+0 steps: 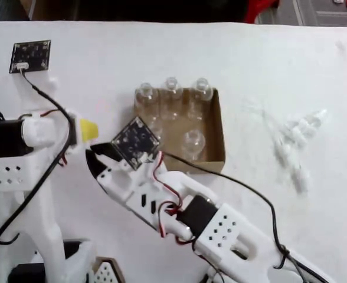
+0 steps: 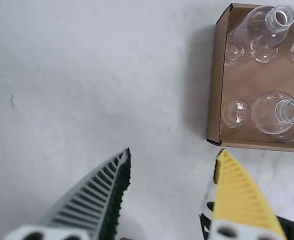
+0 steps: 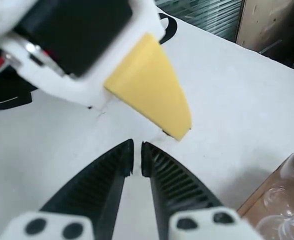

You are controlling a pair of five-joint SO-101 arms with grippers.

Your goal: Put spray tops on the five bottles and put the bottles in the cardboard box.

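The cardboard box (image 1: 215, 127) sits mid-table and holds several clear bottles (image 1: 172, 89) standing upright with bare necks. Clear spray tops (image 1: 296, 137) lie loose on the white table to the right of the box. My left gripper (image 2: 174, 155) is open, with a grey finger and a yellow finger (image 1: 88, 130), just left of the box (image 2: 214, 90) and nothing between them. My right gripper (image 3: 137, 146) is shut and empty, its black fingers (image 1: 94, 160) close under the left arm's yellow finger (image 3: 152, 90), near the box's front left corner (image 3: 267, 197).
A black circuit board (image 1: 30, 56) with a cable lies at the back left. Another cable (image 1: 244, 186) trails over the right arm in front of the box. The table's far edge (image 1: 161, 22) runs along the top. The two arms crowd the front left.
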